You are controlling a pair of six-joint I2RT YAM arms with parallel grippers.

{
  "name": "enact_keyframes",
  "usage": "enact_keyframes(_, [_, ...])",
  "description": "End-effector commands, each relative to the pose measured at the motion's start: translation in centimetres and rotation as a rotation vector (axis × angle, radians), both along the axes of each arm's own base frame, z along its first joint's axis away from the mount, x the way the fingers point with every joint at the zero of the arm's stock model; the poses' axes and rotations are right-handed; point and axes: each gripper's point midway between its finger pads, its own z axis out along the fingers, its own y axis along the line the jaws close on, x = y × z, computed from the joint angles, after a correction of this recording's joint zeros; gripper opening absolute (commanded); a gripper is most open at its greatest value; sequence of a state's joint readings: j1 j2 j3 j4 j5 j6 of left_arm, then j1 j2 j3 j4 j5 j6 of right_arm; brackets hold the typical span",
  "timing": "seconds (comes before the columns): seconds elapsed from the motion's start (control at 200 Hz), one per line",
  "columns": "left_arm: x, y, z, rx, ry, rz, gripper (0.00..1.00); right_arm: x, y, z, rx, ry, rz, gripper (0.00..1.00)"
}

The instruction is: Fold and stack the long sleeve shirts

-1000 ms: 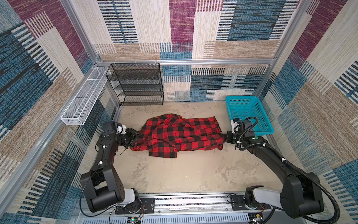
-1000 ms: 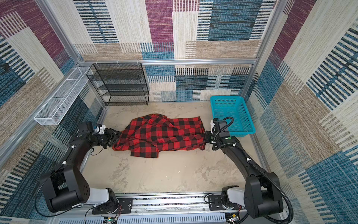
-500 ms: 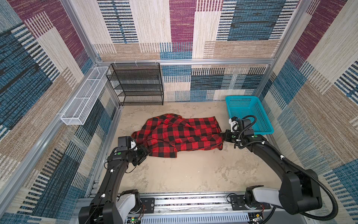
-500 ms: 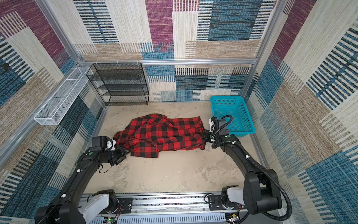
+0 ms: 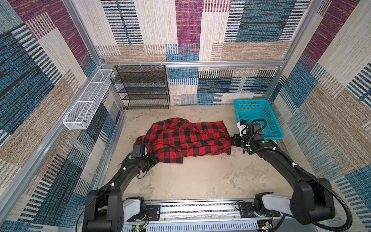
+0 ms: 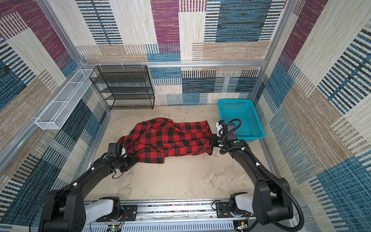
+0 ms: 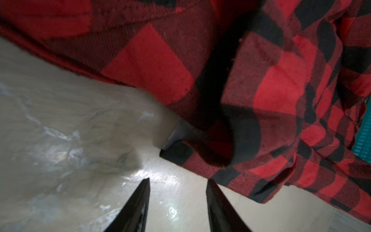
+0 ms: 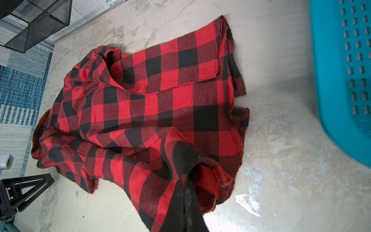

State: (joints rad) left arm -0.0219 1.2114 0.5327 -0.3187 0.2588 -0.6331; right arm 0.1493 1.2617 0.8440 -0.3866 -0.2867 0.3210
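Our left gripper [image 7: 178, 179] hangs half-open over bare floor [image 7: 80, 120], the crumpled flannel shirt [image 5: 188, 138] just ahead of it. Our right gripper [image 8: 185, 180] pinches the shirt's other end, beside the teal basket [image 5: 250, 101]. Farther back stand a black mesh rack [image 5: 140, 94] and a white wire tray [image 5: 80, 112].

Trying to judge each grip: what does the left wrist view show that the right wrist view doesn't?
Left wrist only: a close look at the left hand, open and empty over the table, the shirt just ahead. Right wrist only: the right hand shut on a shirt edge, the whole crumpled shirt, the rack. Both: shirt, table, basket, and the left hand.
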Motion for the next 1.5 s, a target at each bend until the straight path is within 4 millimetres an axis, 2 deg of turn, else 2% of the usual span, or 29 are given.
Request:
enact_keyframes(0.0, [1.4, 0.7, 0.3, 0.056, -0.042, 0.006, 0.45, 0.6, 0.1, 0.6, 0.016, -0.026, -0.012, 0.00])
enact_keyframes(0.315, [1.3, 0.4, -1.4, 0.101, 0.032, 0.001, 0.33, 0.7, -0.1, 0.7, 0.002, -0.027, -0.021, 0.00])
enact_keyframes(0.551, [0.9, 0.4, -2.4, 0.136, 0.078, 0.002, 0.29, 0.8, 0.0, 0.7, 0.010, -0.030, -0.018, 0.00])
enact_keyframes(0.661, [1.3, 0.6, -2.2, 0.149, 0.069, 0.014, 0.21, 0.8, 0.0, 0.8, 0.011, -0.035, -0.014, 0.00])
enact_keyframes(0.701, [1.5, 0.6, -2.1, 0.153, 0.066, 0.016, 0.15, 0.8, 0.0, 0.9, 0.009, -0.037, -0.015, 0.00])
enact_keyframes(0.746, [1.7, 0.6, -2.0, 0.155, 0.063, 0.014, 0.00, 0.8, 0.0, 1.0, 0.008, -0.040, -0.015, 0.00])
enact_keyframes(0.801, [1.9, 0.5, -1.7, 0.148, 0.056, 0.013, 0.00, 0.8, 0.0, 1.1, 0.012, -0.043, -0.013, 0.00])
enact_keyframes(0.911, [2.2, -0.5, 0.0, 0.093, 0.014, -0.001, 0.00, 0.8, 0.1, 1.2, 0.015, -0.048, -0.015, 0.00])
enact_keyframes(1.001, [1.5, -1.6, 2.0, 0.021, -0.017, -0.024, 0.00, 0.8, 0.0, 1.4, 0.014, -0.058, -0.019, 0.00])
enact_keyframes(1.247, [-0.6, -4.0, 9.7, -0.134, -0.142, -0.086, 0.00, 0.9, 0.1, 2.2, 0.024, -0.085, -0.016, 0.00])
enact_keyframes(1.367, [-0.4, -5.5, 12.9, -0.233, -0.194, -0.120, 0.00, 0.9, 0.1, 2.6, 0.023, -0.094, -0.015, 0.00])
enact_keyframes(1.492, [0.2, -6.5, 15.4, -0.300, -0.230, -0.148, 0.00, 0.8, -0.1, 2.8, 0.013, -0.100, -0.016, 0.00])
